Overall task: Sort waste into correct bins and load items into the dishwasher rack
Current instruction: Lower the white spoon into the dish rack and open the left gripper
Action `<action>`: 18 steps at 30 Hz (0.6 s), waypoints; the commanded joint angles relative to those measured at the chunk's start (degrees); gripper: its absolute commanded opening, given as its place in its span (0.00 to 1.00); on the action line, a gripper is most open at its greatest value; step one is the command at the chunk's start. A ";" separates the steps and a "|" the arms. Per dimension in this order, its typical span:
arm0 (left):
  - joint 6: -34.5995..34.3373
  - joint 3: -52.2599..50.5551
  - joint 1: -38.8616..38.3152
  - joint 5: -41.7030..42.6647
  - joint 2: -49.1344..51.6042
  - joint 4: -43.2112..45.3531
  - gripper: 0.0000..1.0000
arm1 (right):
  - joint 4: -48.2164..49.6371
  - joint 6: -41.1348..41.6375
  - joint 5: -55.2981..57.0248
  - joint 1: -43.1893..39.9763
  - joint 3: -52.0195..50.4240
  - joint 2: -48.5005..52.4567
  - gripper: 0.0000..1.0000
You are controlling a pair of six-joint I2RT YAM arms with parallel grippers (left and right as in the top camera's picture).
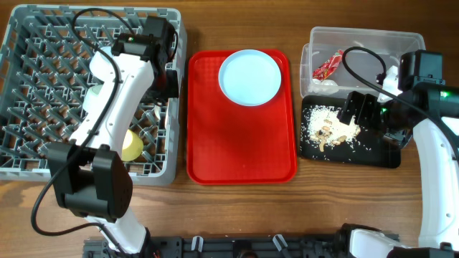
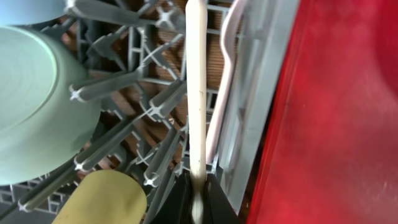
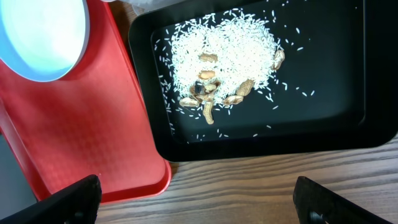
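My left gripper (image 1: pixel 169 77) (image 2: pixel 198 202) is shut on the handle of a white plastic utensil (image 2: pixel 197 93) that stands among the pegs at the right side of the grey dishwasher rack (image 1: pixel 43 64); I cannot tell whether it is the fork or the spoon. A second white utensil (image 2: pixel 226 62) lies beside it. In the rack are the light-green bowl (image 2: pixel 31 106), the yellow cup (image 1: pixel 131 147) (image 2: pixel 102 199) and an edge of the pale-blue bowl (image 2: pixel 28 7). The pale-blue plate (image 1: pixel 249 77) (image 3: pixel 37 31) sits on the red tray. My right gripper (image 1: pixel 358 111) (image 3: pixel 199 205) is open and empty over the black tray (image 1: pixel 384 154) (image 3: pixel 336 74), which holds the rice leftovers (image 1: pixel 331 129) (image 3: pixel 224 53).
The red serving tray (image 1: pixel 240 143) (image 3: pixel 81 130) (image 2: pixel 336 124) lies between the rack and the bins. The clear tub (image 1: pixel 366 39) at the back right holds the red wrapper (image 1: pixel 328 66) and white scrap (image 1: pixel 326 86). Bare wooden table (image 3: pixel 249 186) runs along the front.
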 commanded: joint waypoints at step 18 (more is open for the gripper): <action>6.36 -0.33 0.02 1.79 0.13 0.24 0.61 | 0.09 -0.81 0.98 -0.13 0.37 -1.14 0.99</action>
